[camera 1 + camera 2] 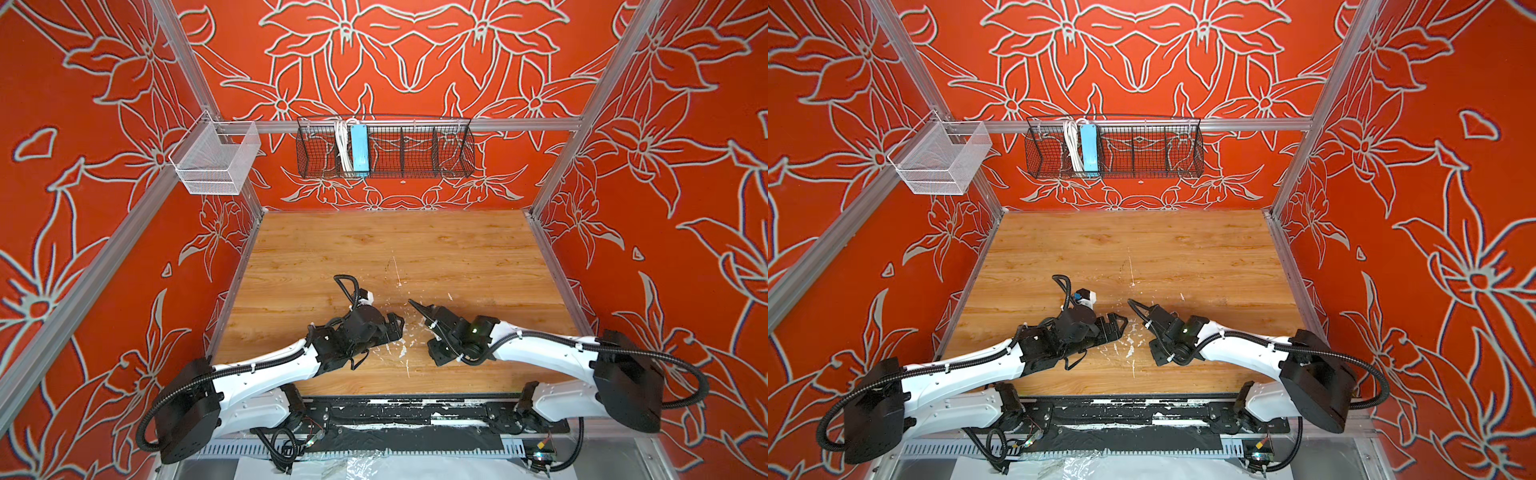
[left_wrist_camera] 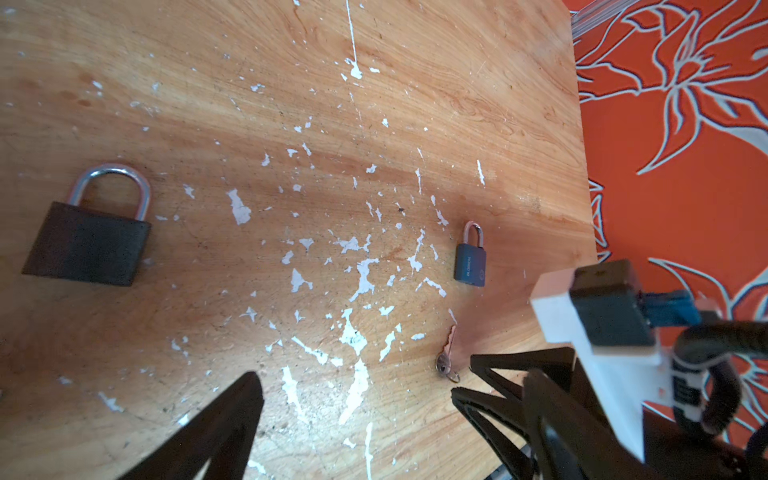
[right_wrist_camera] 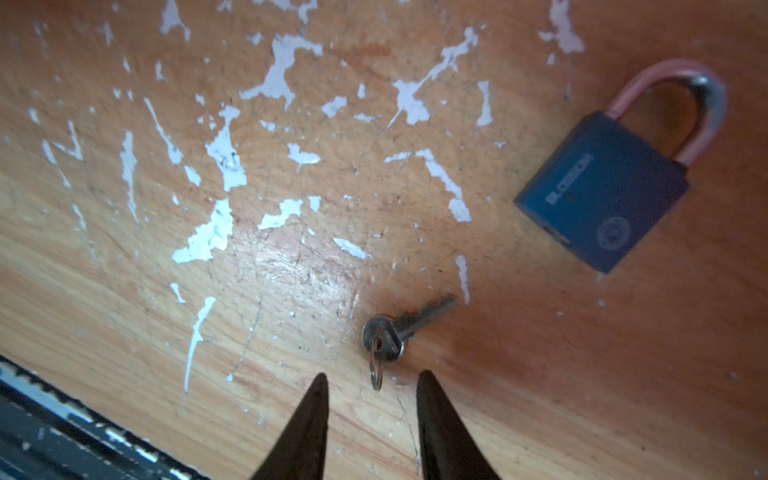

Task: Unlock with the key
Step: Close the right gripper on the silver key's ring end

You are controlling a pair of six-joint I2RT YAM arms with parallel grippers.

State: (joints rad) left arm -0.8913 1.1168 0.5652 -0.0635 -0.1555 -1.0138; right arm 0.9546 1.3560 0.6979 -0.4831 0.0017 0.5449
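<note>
In the right wrist view a small silver key (image 3: pixel 409 326) on a thin ring lies flat on the wooden table (image 3: pixel 124 324). My right gripper (image 3: pixel 372 376) hovers just short of it, its two dark fingertips (image 3: pixel 320 399) apart on either side of the ring and touching nothing. Beyond the key lies a small blue padlock (image 3: pixel 598 191), shackle closed. The left wrist view shows the same key (image 2: pixel 446 353) and blue padlock (image 2: pixel 469 264), plus a larger black padlock (image 2: pixel 89 243). My left gripper (image 2: pixel 374 395) is wide open and empty. In both top views the arms hide key and padlocks.
Both arms reach in from the front and nearly meet at mid-table, left gripper (image 1: pixel 397 328) facing right gripper (image 1: pixel 434 328). A black rail (image 1: pixel 415 411) borders the front edge. On the back wall hangs a black wire basket (image 1: pixel 415 149) and on the left wall a white mesh basket (image 1: pixel 216 160).
</note>
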